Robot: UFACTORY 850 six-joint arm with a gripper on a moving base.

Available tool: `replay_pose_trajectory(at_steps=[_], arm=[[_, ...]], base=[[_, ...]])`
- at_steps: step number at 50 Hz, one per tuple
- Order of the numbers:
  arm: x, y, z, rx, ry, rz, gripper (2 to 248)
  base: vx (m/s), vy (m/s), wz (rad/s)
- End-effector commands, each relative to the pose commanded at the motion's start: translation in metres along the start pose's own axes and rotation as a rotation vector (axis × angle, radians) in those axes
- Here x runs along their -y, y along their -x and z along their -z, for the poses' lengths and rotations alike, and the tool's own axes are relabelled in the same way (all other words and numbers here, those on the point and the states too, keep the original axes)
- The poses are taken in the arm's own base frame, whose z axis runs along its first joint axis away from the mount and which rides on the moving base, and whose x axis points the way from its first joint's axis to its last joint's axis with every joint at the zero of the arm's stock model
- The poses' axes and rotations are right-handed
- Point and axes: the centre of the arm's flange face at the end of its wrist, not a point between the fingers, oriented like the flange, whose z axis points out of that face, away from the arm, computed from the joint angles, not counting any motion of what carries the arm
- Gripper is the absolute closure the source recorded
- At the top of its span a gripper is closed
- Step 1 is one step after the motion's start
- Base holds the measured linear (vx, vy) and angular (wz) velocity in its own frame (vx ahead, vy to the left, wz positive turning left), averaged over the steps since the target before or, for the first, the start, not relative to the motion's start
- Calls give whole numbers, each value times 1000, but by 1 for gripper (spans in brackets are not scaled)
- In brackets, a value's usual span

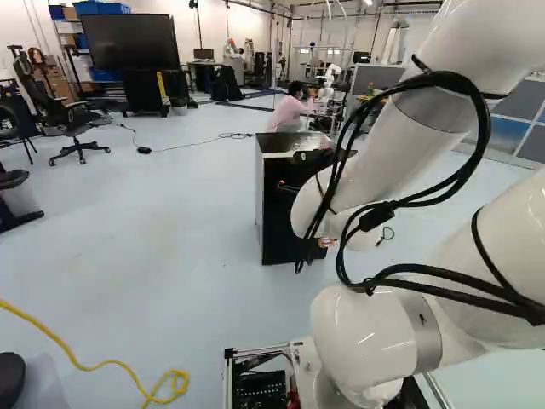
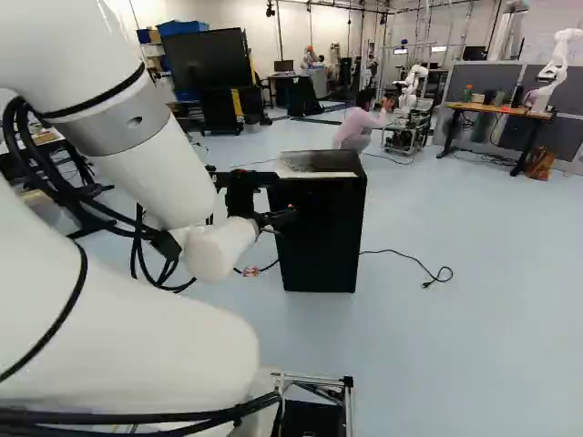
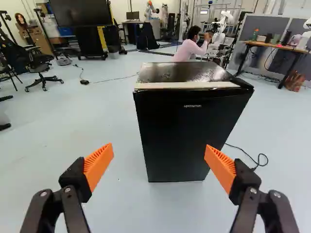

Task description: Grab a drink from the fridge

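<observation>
Pale floor [image 3: 53, 150] spreads beneath my gripper [image 3: 159, 150], its two orange-padded fingers [image 3: 98, 164] wide apart, just short of the black mini fridge [image 3: 187, 136]. Its door looks closed, hiding any drink, so I should hook one fingertip behind the free edge and swing gently, lest the cabinet slide; far beyond stands a television [image 3: 80, 12].

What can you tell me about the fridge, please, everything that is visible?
The fridge is small, black and boxy, with a shiny top and a pale strip along the top's front edge. Its door is shut and bears small light lettering. It stands upright on the pale floor, a black cable running out beside it. The open gripper faces the door; no finger visibly touches it.
</observation>
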Motion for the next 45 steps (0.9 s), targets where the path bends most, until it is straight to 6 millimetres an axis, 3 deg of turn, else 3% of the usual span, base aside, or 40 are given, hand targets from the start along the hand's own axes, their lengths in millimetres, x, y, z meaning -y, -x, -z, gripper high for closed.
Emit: replay_pose_trajectory(at_steps=[14, 45], arm=[[0, 0, 0, 0, 0, 0, 3], [0, 0, 0, 0, 0, 0, 3]], base=[[144, 33, -33], [101, 92, -24]])
